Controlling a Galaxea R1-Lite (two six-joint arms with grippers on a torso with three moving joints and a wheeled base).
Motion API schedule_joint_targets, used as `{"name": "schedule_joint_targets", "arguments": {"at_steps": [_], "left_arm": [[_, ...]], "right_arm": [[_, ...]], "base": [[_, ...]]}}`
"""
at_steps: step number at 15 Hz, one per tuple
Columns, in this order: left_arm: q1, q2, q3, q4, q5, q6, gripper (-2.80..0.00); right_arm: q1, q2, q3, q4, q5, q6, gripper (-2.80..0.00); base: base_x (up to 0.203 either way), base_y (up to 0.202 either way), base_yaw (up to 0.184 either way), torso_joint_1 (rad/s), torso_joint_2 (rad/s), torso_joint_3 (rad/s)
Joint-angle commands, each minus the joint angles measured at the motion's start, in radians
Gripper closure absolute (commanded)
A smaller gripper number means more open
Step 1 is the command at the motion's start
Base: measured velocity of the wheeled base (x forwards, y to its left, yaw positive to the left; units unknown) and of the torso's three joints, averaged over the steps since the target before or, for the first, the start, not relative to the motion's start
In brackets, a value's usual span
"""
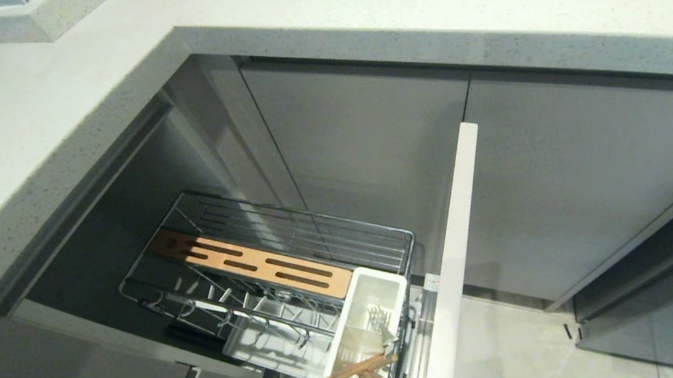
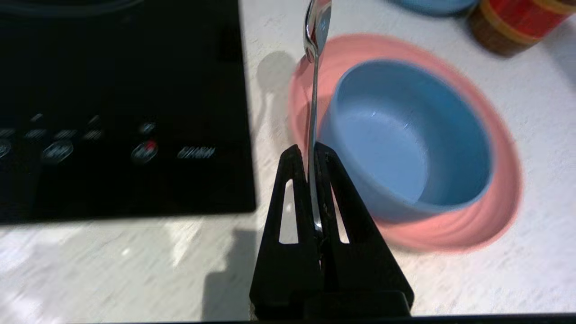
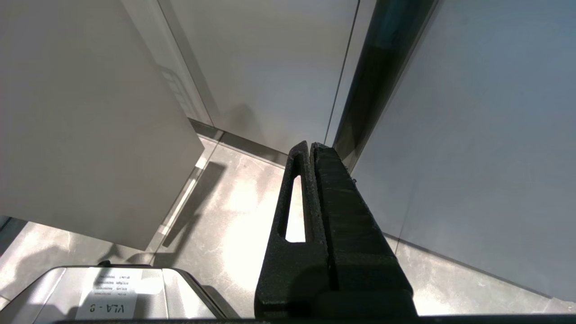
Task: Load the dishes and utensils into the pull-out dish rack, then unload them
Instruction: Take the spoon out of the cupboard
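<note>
My left gripper (image 2: 309, 150) clamps the slim silver metal spoon (image 2: 315, 54).
Pale blue round bowl (image 2: 407, 144) sits centre-right on the salmon-pink plate (image 2: 454, 234); my right gripper (image 3: 310, 148) is closed, empty.

Down by the floor, a white label (image 3: 106, 295) stuck on a silver-grey housing (image 3: 54, 288) reads "VLA - 9", seen upside down from the right wrist; smaller lines printed above it are too fine to read. The black cooktop (image 2: 121, 108) carries a pale brand word (image 2: 196, 152) beside its touch controls, too blurred to make out.
</note>
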Motion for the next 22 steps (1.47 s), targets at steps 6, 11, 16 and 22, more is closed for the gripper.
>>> {"name": "schedule_joint_targets", "arguments": {"at_steps": [6, 11, 16, 22], "left_arm": [[0.012, 0.066, 0.014, -0.027, -0.091, -0.045, 0.0], [0.011, 0.071, 0.044, -0.059, -0.122, -0.078, 0.0], [0.011, 0.081, 0.046, -0.09, -0.174, -0.094, 0.0], [0.011, 0.087, 0.052, -0.09, -0.192, -0.096, 0.0]], "right_arm": [[0.0, 0.0, 0.0, 0.0, 0.0, 0.0, 0.0], [0.0, 0.0, 0.0, 0.0, 0.0, 0.0, 0.0], [0.0, 0.0, 0.0, 0.0, -0.001, 0.0, 0.0], [0.0, 0.0, 0.0, 0.0, 0.0, 0.0, 0.0]], "base": [[0.0, 0.0, 0.0, 0.0, 0.0, 0.0], [0.0, 0.0, 0.0, 0.0, 0.0, 0.0], [0.0, 0.0, 0.0, 0.0, 0.0, 0.0], [0.0, 0.0, 0.0, 0.0, 0.0, 0.0]]}}
